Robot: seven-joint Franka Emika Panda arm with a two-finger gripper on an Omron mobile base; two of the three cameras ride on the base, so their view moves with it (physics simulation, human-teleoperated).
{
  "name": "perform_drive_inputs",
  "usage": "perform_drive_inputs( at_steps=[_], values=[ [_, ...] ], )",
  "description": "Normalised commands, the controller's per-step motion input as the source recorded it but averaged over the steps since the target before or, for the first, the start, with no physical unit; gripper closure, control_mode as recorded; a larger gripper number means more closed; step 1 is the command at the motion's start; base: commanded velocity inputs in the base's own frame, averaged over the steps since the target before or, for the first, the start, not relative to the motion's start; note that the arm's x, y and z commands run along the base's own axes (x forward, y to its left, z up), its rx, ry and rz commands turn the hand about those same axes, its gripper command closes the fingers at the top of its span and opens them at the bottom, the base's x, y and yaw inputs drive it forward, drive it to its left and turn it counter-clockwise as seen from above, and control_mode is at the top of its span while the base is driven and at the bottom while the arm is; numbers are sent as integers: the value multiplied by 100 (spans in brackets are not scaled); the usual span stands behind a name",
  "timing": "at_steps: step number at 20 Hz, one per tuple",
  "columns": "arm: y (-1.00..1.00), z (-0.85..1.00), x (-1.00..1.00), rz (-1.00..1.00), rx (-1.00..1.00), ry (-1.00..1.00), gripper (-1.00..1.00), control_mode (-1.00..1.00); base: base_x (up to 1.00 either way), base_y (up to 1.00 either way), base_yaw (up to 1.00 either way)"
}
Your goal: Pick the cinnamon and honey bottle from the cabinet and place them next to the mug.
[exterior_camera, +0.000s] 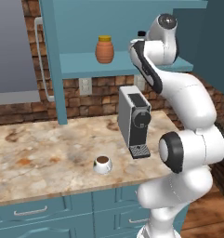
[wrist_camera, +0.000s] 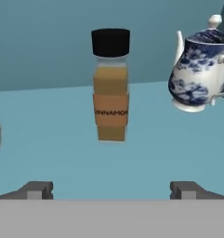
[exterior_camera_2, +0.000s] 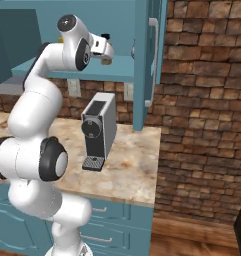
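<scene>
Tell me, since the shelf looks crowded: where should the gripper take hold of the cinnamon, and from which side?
Probably the labelled body below the black cap, approached head-on from the shelf's open front. The cinnamon stands upright and slim, centred ahead of the open gripper, so the fingers should straddle it. The teapot stands apart on one side, the honey bottle on the other.

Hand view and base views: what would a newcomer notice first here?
In the hand view, the cinnamon stands upright on the cabinet shelf, centred ahead of the open gripper, with a teapot beside it. In the left base view, the honey bottle stands on that shelf, and the mug on the counter near a coffee machine.
</scene>
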Motion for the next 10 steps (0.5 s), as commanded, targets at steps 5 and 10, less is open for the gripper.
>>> perform_drive_inputs(
  at_steps=[5,10],
  values=[
    [0,0,32,0,0,0,-100,-100,0,0,0],
    [-2,-4,30,0,0,0,-100,-100,0,0,0]
  ],
)
